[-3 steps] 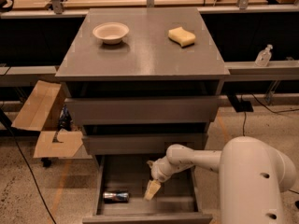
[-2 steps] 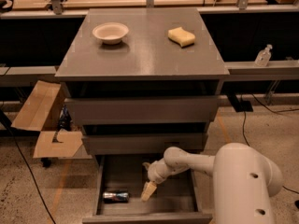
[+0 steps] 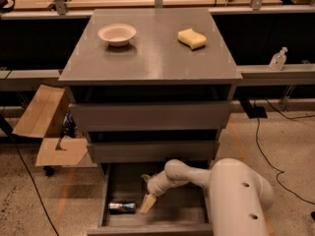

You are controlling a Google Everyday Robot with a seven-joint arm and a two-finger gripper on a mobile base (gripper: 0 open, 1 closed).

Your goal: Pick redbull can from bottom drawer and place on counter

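The redbull can [image 3: 122,207] lies on its side on the floor of the open bottom drawer [image 3: 172,214], near its left wall. My gripper [image 3: 147,203] reaches down into the drawer from the right; its pale fingertips hang just right of the can, close to it. The counter [image 3: 152,53] is the broad grey top of the cabinet above. My white arm [image 3: 236,191] fills the lower right.
A white bowl [image 3: 117,34] and a yellow sponge [image 3: 192,39] sit on the counter. Two wider grey drawers [image 3: 150,116] stick out above the bottom one. An open cardboard box [image 3: 49,132] stands on the floor to the left. Cables run on the floor at right.
My gripper has moved left inside the bottom drawer, closer to the can. The can has not moved.
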